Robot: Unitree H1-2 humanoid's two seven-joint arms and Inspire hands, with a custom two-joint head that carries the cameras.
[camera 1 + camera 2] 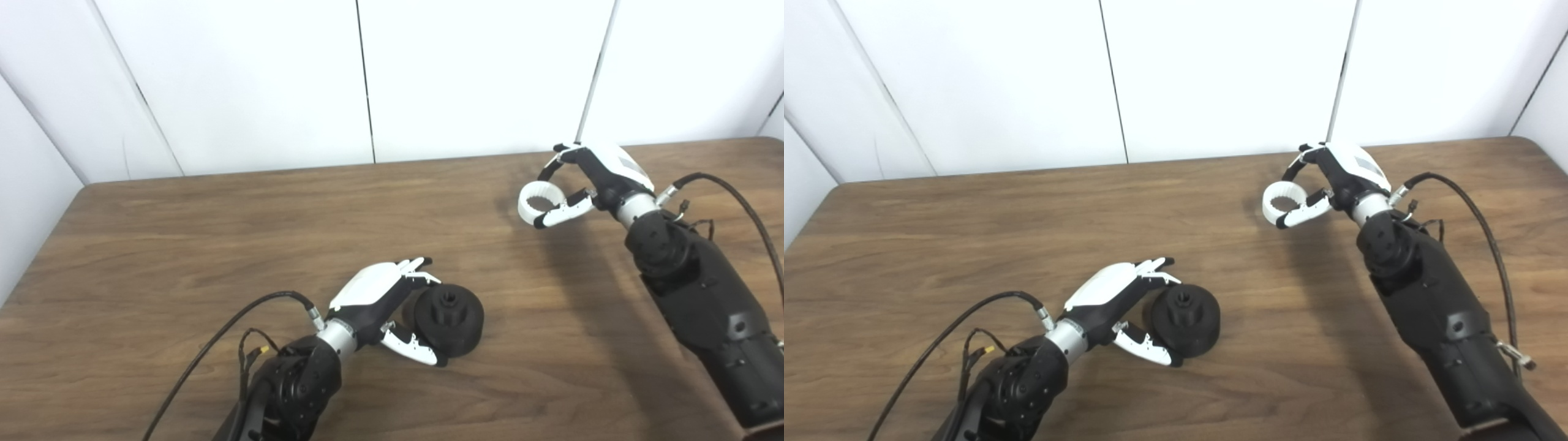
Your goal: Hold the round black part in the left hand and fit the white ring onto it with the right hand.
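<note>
**Both parts gripped, well apart on the table**

Near the front, the left hand (pixel 383 306) clasps the round black part (pixel 450 320) between fingers above and thumb below; the part rests on the wooden table (pixel 184 245), its central hub turned up and rightward. Farther back and to the right, the right hand (pixel 1335 184) pinches the white ring (pixel 1283 205), fingers over it and thumb under, lifted above the tabletop. The right eye view shows more of the right forearm (pixel 1433 306); otherwise both views agree.
</note>
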